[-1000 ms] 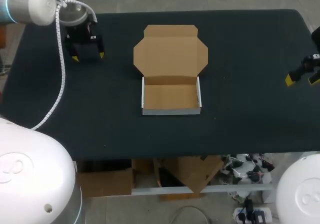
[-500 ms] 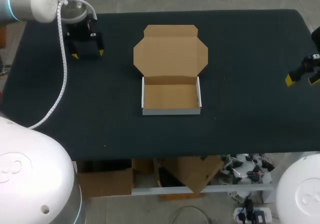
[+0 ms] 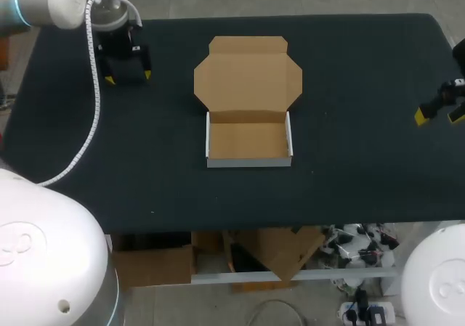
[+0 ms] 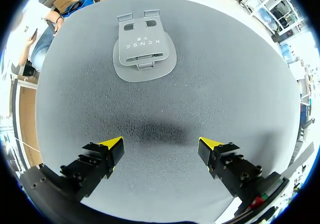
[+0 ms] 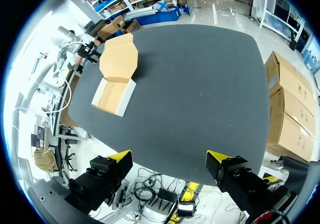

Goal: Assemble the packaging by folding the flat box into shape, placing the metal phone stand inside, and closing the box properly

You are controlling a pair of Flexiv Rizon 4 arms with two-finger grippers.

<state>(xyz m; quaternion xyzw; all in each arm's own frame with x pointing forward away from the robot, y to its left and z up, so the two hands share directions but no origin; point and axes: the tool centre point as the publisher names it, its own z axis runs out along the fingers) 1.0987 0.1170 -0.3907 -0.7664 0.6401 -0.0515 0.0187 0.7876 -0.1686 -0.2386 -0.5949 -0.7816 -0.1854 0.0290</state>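
Note:
The cardboard box (image 3: 247, 143) stands mid-table as a folded tray with white outer walls, and nothing lies in it. Its lid (image 3: 247, 75) lies open and flat behind it. The box also shows far ahead of my right gripper (image 5: 117, 77). A grey metal phone stand (image 4: 144, 52) lies flat on the dark table, ahead of my left gripper (image 4: 162, 146), which is open and holds nothing. In the head view that left gripper (image 3: 128, 77) hovers at the far left, and the stand does not show there. My right gripper (image 3: 436, 113) hangs open inside the table's right edge (image 5: 170, 161).
The dark table top (image 3: 145, 166) is bare around the box. The right wrist view shows my left arm (image 5: 82, 49) beyond the box.
My left gripper has drifted a little toward the table's far edge. The right arm and the box have not moved.

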